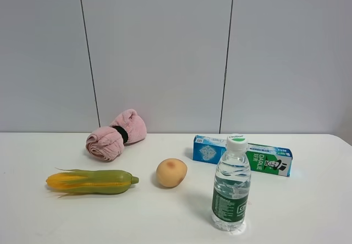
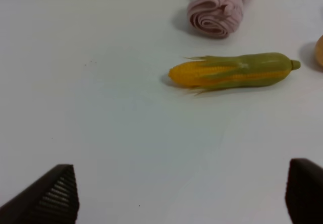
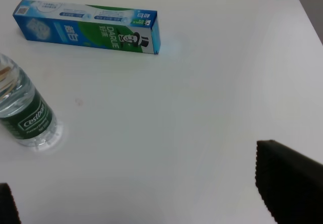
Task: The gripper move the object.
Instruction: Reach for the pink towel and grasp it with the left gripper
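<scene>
The pink rolled towel (image 1: 115,135) with a black band lies on the white table at the back left, near the wall. It also shows in the left wrist view (image 2: 220,8), beyond the corn cob. My left gripper (image 2: 179,193) is open, its black fingertips (image 2: 50,196) wide apart over bare table, well short of the towel. My right gripper (image 3: 146,193) is open over bare table, with one black finger (image 3: 287,181) showing large. Neither arm appears in the exterior high view.
A corn cob (image 1: 92,181) lies front left, also in the left wrist view (image 2: 233,71). A tan potato (image 1: 171,172) sits mid-table. A water bottle (image 1: 231,184) stands front right. A blue-green toothpaste box (image 1: 243,155) lies behind it.
</scene>
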Robot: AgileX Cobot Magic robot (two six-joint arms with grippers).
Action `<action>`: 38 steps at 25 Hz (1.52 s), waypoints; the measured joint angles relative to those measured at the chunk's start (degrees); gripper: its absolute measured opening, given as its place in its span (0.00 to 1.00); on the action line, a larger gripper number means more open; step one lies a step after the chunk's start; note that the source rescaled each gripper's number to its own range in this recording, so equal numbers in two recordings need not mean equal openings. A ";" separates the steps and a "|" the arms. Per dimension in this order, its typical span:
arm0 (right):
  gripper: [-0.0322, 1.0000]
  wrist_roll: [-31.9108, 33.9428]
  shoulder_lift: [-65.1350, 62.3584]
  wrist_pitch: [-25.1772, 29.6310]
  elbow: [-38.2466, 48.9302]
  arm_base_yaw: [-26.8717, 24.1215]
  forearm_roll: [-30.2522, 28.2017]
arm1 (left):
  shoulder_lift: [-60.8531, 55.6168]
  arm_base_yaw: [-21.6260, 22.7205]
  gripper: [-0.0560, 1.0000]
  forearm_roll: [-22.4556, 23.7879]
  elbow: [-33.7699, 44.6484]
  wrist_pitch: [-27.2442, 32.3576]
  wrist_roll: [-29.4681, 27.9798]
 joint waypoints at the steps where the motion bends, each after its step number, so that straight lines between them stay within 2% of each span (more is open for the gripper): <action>1: 1.00 0.00 0.00 0.00 0.00 0.00 0.00 | 0.00 0.00 1.00 0.00 0.00 0.00 0.00; 35: 1.00 0.00 0.00 0.00 0.00 0.00 0.00 | 0.00 0.00 1.00 0.00 0.00 0.00 0.00; 38: 1.00 0.00 0.00 0.00 0.00 0.00 0.00 | 2.05 0.00 1.00 -2.24 -2.95 0.93 0.00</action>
